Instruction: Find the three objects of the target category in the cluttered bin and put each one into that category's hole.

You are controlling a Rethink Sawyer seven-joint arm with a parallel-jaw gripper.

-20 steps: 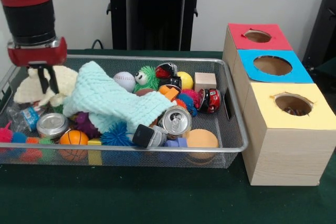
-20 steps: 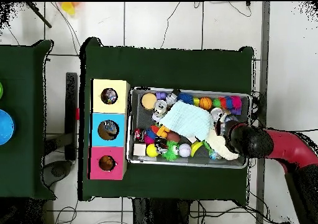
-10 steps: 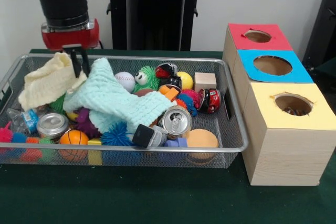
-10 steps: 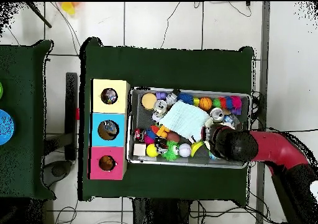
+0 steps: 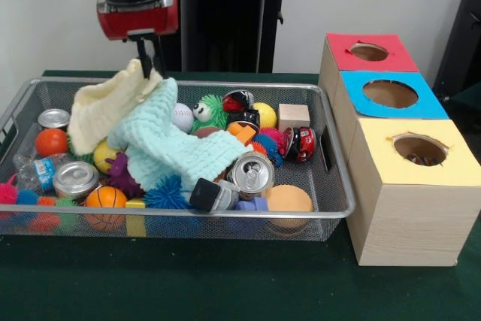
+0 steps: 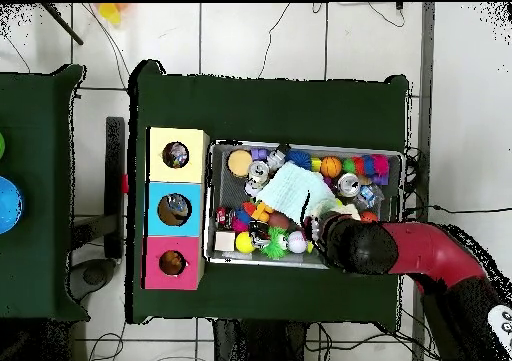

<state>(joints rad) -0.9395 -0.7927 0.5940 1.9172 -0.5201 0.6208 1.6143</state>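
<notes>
Landmark: the wire mesh bin, standing on a dark green table cover.
Gripper: the gripper hangs over the bin's far side, its fingers pinched together on the top corner of a cream cloth.
Cream cloth: lifted at that corner, the rest draping down into the bin's left half (it touches the cloth beside it).
Mint cloth: a mint-green knitted cloth lies across the middle of the bin, one end raised against the cream cloth.
Bin's left end: an orange ball, two silver tins, a small basketball and a crumpled plastic bottle.
Bin's middle and right: a baseball, a green fuzzy toy with eyes, a drink can on its side, a yellow ball, a wooden cube.
Holes: just beside the bin's right end stands a row of three wooden boxes, topped red, blue and yellow, each with a round hole (something dark shows inside the yellow one).
Room: a pale wall behind the bin; from overhead, a white tiled floor with cables around the table, and a second green-covered table beyond the boxes.
</notes>
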